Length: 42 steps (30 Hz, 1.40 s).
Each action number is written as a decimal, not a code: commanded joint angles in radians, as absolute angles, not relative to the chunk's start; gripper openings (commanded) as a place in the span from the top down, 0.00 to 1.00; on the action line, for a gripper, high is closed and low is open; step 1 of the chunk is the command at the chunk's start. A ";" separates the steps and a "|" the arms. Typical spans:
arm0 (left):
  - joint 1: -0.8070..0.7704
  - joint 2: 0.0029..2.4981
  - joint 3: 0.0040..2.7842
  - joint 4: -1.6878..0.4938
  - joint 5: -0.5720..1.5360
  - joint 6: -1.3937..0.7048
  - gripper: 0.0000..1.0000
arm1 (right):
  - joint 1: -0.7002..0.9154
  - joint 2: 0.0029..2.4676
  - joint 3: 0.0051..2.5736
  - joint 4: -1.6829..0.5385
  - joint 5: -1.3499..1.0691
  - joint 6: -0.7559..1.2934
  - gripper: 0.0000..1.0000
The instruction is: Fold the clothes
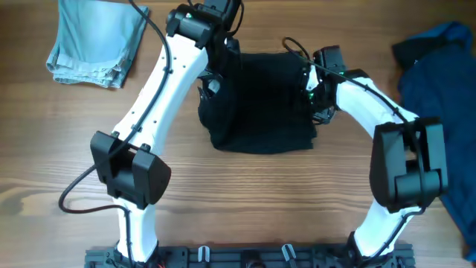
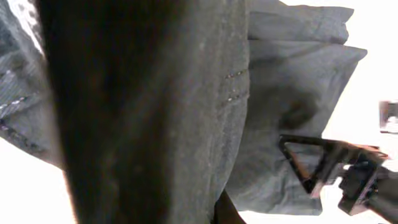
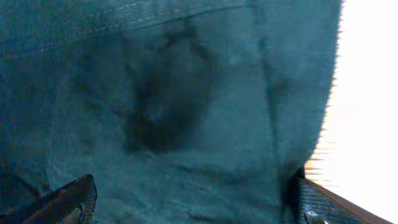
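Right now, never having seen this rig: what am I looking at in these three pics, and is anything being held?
The overhead picture looks down on a wooden table with two white-and-black robot arms, each ending in a two-finger hand. The other two pictures come from cameras on the wrists, so they show mostly cloth from very close.

Three garments lie on the table: a black garment in the middle, a folded light-blue denim piece at the far left, and a dark blue garment at the right edge.

The left hand is shut at the black garment's left edge, apparently pinching the fabric, though the pinch itself is hidden. The right hand is open over the same garment, gripping nothing.
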<state>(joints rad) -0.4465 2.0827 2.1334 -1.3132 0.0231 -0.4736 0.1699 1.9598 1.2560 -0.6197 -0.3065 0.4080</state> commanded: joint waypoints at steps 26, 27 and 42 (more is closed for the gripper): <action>-0.606 2.077 2.165 -1.176 0.034 -0.533 0.85 | -0.018 1.877 1.323 -0.775 -0.273 0.340 0.00; -0.615 2.085 2.165 -1.170 0.038 -0.532 0.82 | -0.021 1.877 1.323 -0.776 -0.272 0.337 0.00; -0.729 2.157 2.165 -1.060 0.080 -0.532 0.56 | -0.147 1.718 1.329 -0.847 -0.262 0.287 0.00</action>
